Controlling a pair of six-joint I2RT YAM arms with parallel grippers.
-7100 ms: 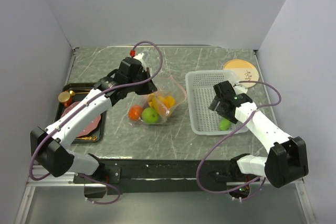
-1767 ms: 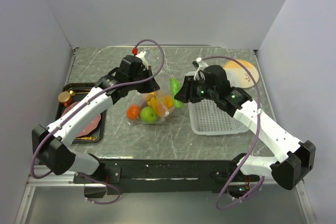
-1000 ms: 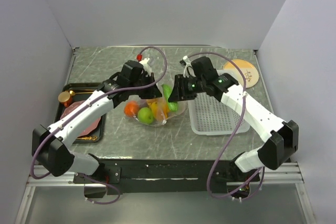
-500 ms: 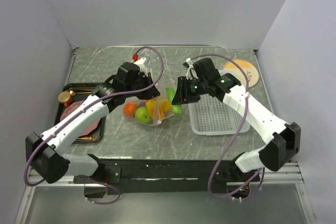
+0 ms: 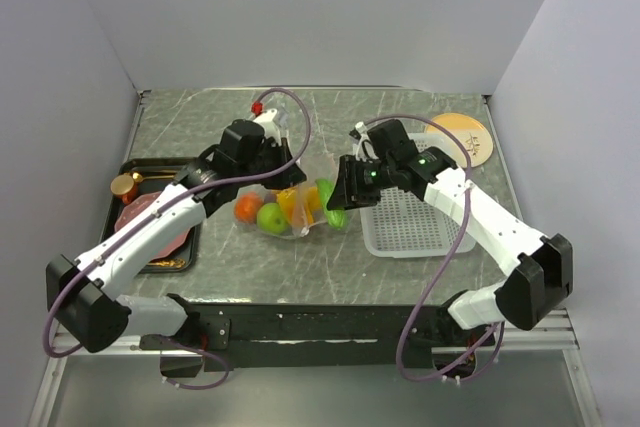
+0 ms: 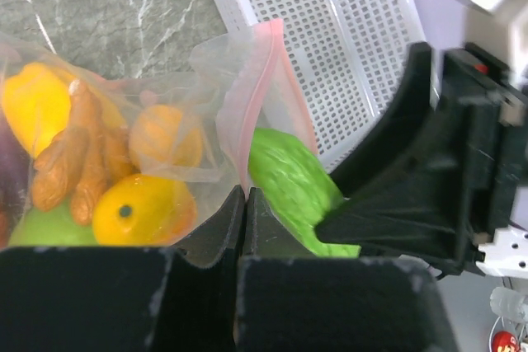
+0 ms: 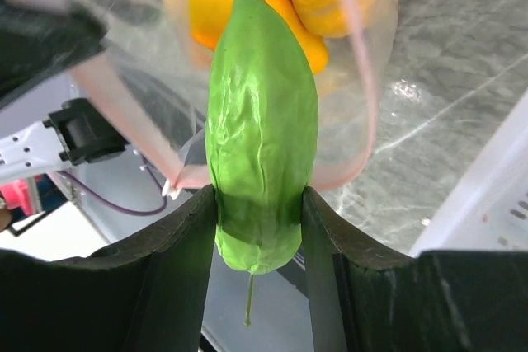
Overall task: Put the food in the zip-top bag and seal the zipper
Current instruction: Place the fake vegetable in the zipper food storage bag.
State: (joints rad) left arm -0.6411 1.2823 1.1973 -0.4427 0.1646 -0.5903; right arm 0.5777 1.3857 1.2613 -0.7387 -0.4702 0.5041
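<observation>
white basket [image 5: 412, 232] just right of bag | zip-top bag [image 5: 300, 209] on table between arms, orange, yellow and green food inside | left gripper [image 6: 244, 204] pinched shut on pink zipper [image 6: 252, 105] | right gripper [image 7: 257, 204] clamps green cucumber [image 7: 260, 113], tip at bag mouth

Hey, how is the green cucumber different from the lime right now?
The cucumber is long, tapered and wrinkled; the lime is round and smooth. The cucumber is clamped in the right gripper at the mouth of the zip-top bag; the lime lies inside the bag with other fruit. Both are green.
</observation>
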